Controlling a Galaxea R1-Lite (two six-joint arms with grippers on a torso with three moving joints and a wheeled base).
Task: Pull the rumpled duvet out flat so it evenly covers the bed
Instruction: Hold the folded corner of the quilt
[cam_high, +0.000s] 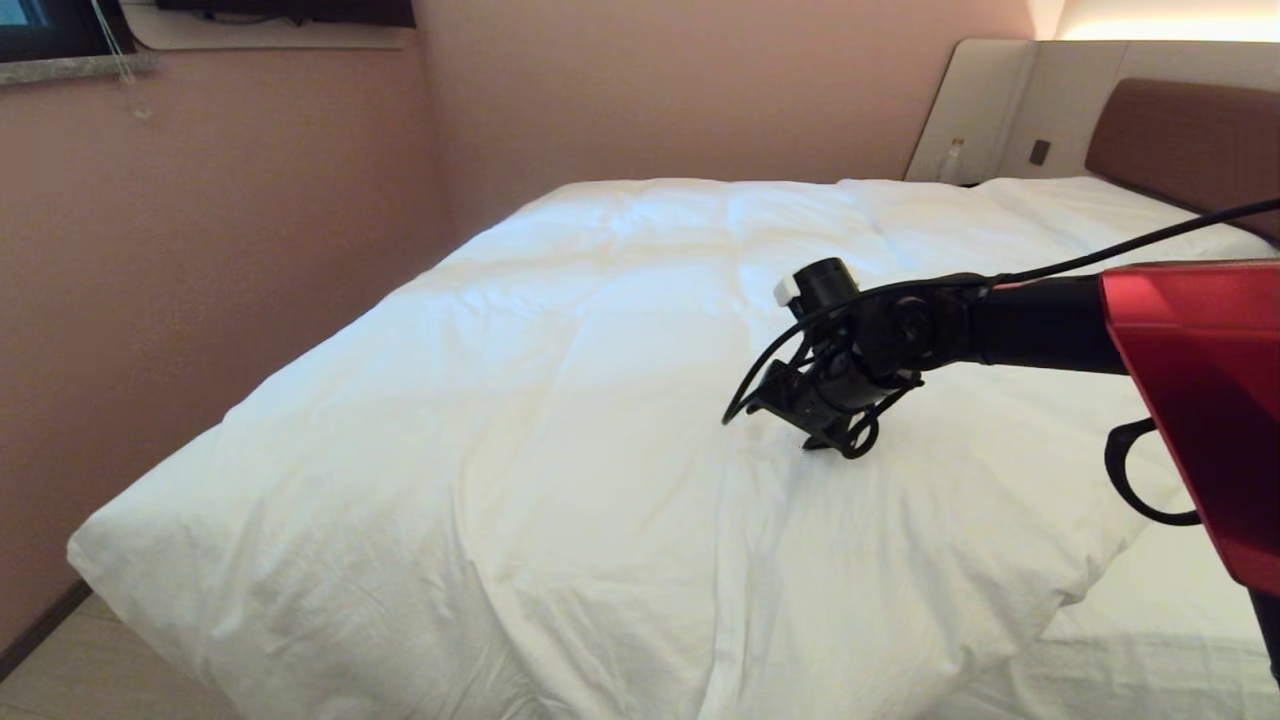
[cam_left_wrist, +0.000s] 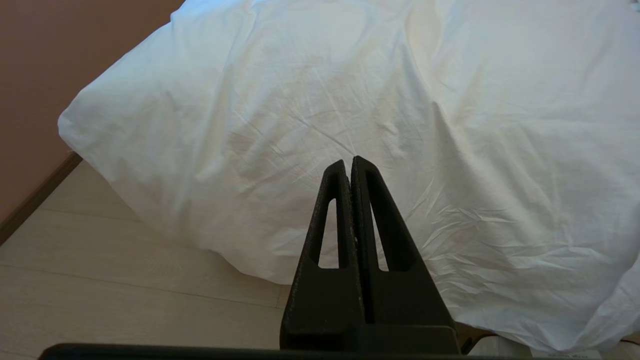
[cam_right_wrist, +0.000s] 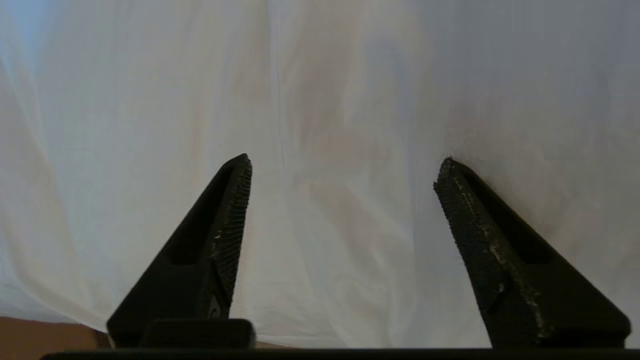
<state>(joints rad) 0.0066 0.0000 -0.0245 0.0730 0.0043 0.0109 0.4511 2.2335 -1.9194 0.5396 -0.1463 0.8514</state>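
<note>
The white puffy duvet (cam_high: 560, 400) lies spread over the bed (cam_high: 1170, 650), creased and bunched toward the near end. At the near right it stops short, leaving a strip of flat sheet bare. My right gripper (cam_high: 825, 435) reaches in from the right and points down at the duvet's middle. In the right wrist view it (cam_right_wrist: 345, 162) stands open just above the white cover (cam_right_wrist: 340, 100), with nothing between its fingers. My left gripper (cam_left_wrist: 348, 162) is shut and empty, held low at the foot of the bed and facing the overhanging duvet (cam_left_wrist: 350, 90).
A pink wall (cam_high: 200, 250) runs close along the bed's left side. The brown headboard (cam_high: 1180, 140) and beige panels stand at the far right, with a small bottle (cam_high: 952, 160) on a ledge. Pale wooden floor (cam_left_wrist: 100, 280) lies below the duvet's hanging edge.
</note>
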